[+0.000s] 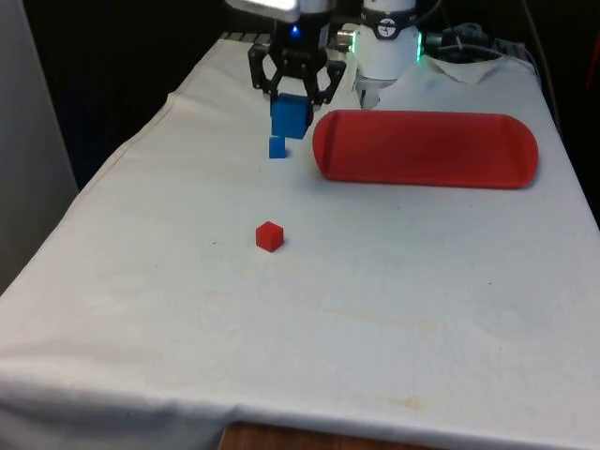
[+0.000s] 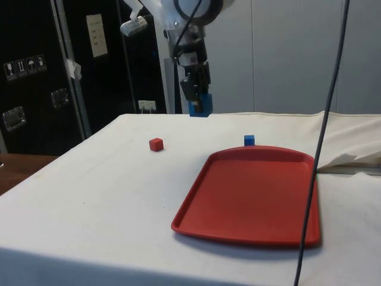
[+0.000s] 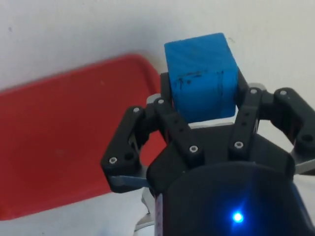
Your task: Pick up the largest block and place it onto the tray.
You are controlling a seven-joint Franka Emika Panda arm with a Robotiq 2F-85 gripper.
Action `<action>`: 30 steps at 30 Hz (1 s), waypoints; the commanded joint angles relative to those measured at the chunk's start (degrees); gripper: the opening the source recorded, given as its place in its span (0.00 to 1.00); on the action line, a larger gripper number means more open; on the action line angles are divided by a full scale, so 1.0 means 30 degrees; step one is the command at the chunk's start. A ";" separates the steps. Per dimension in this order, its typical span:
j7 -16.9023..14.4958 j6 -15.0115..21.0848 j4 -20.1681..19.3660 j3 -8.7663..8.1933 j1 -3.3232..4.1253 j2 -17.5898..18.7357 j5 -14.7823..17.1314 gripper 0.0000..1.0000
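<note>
Cloth-covered table point(image 1: 394, 309): tray point(image 1: 427, 150), two small blocks point(image 1: 269, 236).

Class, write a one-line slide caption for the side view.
Gripper holds the large blue block above the table, short of the red tray.

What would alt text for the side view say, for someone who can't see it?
A black gripper holds a large blue block in the air above a white-clothed table. A red tray lies nearby, with a small blue block behind it and a small red block apart.

Large blue block point(image 3: 202, 76): upper part hidden behind gripper point(image 3: 204, 115) fingers. Red tray point(image 3: 64, 137) cut off by wrist view edge, part hidden behind gripper. Small blue block point(image 2: 249, 140): base hidden behind tray rim in side view.
</note>
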 commanded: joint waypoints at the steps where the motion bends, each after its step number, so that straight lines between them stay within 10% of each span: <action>1: 0.0573 -0.0019 -0.0248 -0.0076 0.0191 -0.0344 -0.0611 0.00; 30: 0.4756 -0.0382 -0.3801 0.2464 0.0191 -0.4641 -0.3533 0.00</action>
